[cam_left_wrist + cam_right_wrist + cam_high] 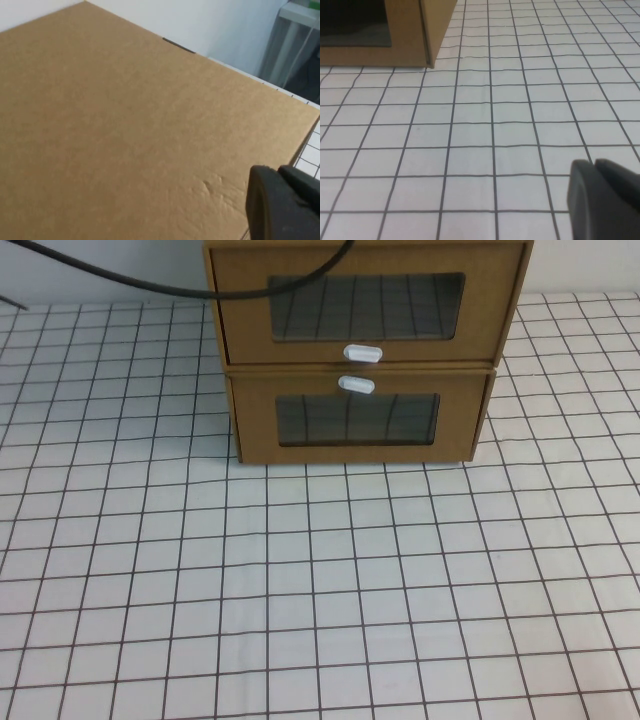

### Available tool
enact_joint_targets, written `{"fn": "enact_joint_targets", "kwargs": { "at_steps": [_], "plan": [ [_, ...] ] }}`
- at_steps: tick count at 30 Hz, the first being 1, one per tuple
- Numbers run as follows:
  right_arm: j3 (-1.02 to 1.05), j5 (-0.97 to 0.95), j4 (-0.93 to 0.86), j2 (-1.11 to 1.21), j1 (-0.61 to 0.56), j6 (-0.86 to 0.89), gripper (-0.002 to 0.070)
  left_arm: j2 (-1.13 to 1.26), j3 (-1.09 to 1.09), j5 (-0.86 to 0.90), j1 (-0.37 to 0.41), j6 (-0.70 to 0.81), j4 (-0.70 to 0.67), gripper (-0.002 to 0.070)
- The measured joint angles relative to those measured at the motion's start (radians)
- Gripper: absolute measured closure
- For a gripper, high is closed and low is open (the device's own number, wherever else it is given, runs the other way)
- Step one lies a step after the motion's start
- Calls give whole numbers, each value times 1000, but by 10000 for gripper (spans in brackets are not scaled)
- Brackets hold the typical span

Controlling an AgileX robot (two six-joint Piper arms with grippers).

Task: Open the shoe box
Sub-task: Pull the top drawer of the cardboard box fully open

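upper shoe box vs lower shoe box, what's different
The upper shoe box sits on the lower shoe box, which stands on the table. The upper handle is at its front's bottom edge, the lower handle at the top. A black cable crosses only the upper one. Both: brown cardboard, dark windows. Left end effector over the upper box's top, right end effector over the table, both shut.
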Motion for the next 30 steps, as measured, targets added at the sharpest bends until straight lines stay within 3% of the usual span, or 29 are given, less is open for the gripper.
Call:
{"fn": "enact_joint_targets", "kwargs": {
  "at_steps": [6,30],
  "plan": [
    [0,0,0,0,0,0,689,140,-130,22,-41,0,-4,678],
    [0,0,0,0,0,0,689,250,-151,7,-50,7,33,678]
  ]
}}
